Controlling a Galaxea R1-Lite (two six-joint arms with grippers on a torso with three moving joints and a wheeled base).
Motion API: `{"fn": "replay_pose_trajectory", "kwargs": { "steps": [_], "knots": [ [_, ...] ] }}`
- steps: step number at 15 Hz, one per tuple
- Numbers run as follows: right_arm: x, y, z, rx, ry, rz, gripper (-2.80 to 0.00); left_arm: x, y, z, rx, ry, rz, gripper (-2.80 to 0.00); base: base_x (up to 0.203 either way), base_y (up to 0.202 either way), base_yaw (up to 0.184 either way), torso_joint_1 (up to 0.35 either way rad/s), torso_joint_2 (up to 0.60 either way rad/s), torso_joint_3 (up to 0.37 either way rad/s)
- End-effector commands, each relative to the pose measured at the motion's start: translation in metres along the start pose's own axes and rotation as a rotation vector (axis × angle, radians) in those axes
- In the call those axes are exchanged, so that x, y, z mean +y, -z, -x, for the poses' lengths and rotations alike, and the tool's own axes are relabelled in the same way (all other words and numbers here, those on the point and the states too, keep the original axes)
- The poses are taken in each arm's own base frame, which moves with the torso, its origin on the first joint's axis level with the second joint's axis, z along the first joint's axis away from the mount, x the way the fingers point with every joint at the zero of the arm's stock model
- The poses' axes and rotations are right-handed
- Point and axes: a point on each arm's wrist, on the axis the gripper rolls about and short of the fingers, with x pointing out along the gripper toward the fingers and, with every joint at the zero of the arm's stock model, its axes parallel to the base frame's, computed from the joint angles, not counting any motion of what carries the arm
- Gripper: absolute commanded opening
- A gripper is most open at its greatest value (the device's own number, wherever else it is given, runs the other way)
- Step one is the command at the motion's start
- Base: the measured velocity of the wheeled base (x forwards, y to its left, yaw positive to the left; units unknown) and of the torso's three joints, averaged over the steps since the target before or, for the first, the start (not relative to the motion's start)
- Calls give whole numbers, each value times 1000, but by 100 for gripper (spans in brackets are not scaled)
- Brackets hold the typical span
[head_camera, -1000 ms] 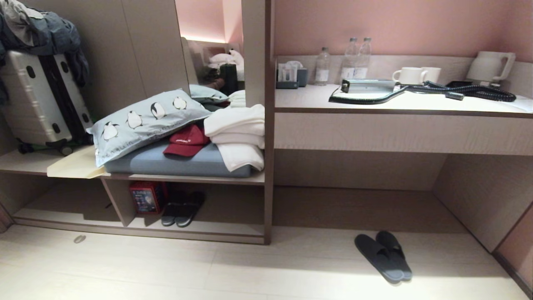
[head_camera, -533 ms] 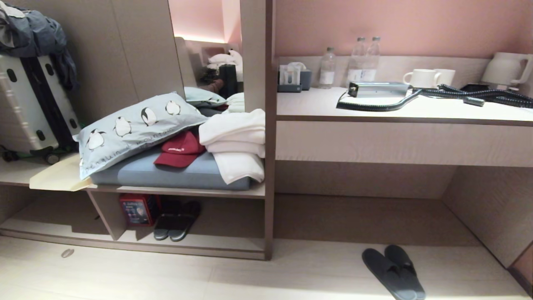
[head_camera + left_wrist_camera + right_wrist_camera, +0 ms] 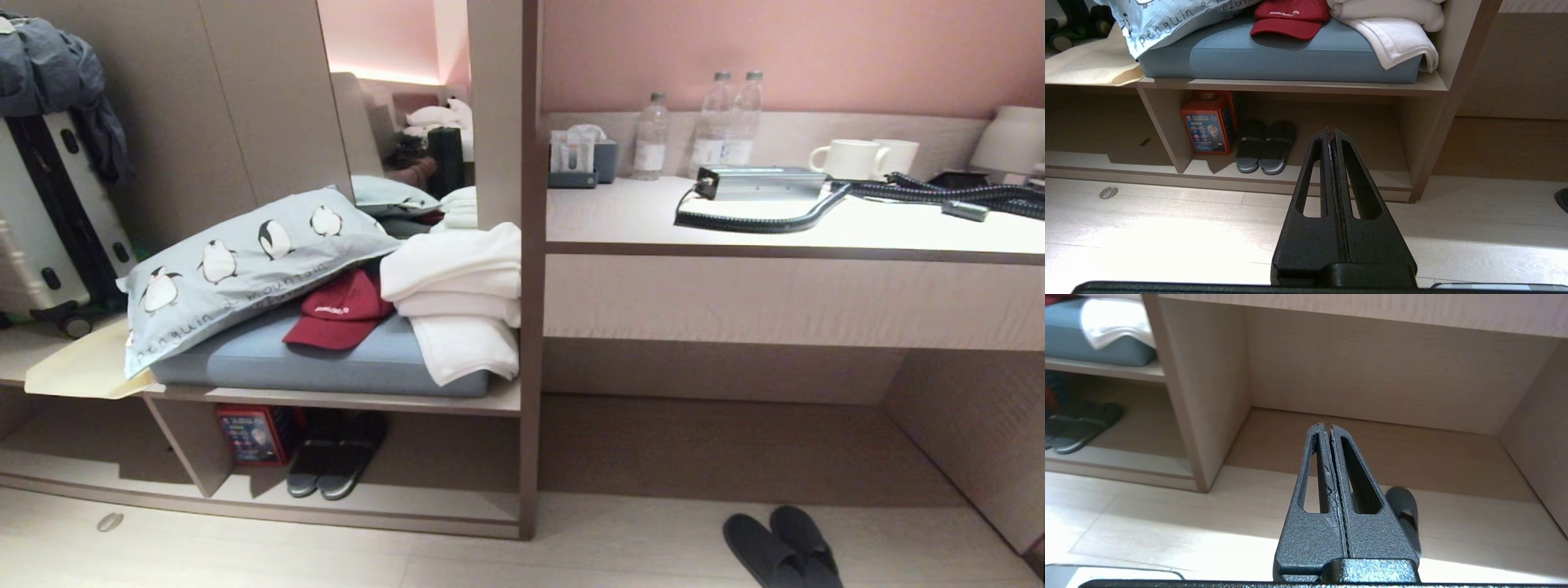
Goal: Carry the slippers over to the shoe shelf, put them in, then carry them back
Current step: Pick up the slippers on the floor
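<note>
Lying flat on pale floorboards: soft, round-toed slippers (image 3: 782,553), seemingly fabric.

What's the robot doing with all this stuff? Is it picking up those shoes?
Not yet. The slippers lie side by side on the floor in front of the open space under the counter, and nothing touches them. The left gripper and right gripper both hang above the floor with jaws shut and empty. The shoe shelf off to the left already holds another dark pair beside a red box.
</note>
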Motion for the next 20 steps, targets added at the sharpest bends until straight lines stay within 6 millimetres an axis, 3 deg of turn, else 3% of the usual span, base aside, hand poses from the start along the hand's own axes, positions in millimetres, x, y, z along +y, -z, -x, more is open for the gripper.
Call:
{"fn": "replay_pose_trajectory", "kwargs": {
  "steps": [1,8,20],
  "knots": [
    [0,0,0,-1,-1,1,-280,0,0,0,2,-1,0,-280,0,0,0,0,0,0],
    [0,0,0,0,-1,1,-280,0,0,0,2,-1,0,-280,-1,-23,0,1,1,1],
    [0,0,0,-1,5,-5,-280,0,0,0,2,-1,0,-280,0,-194,3,3,2,4]
  ]
}}
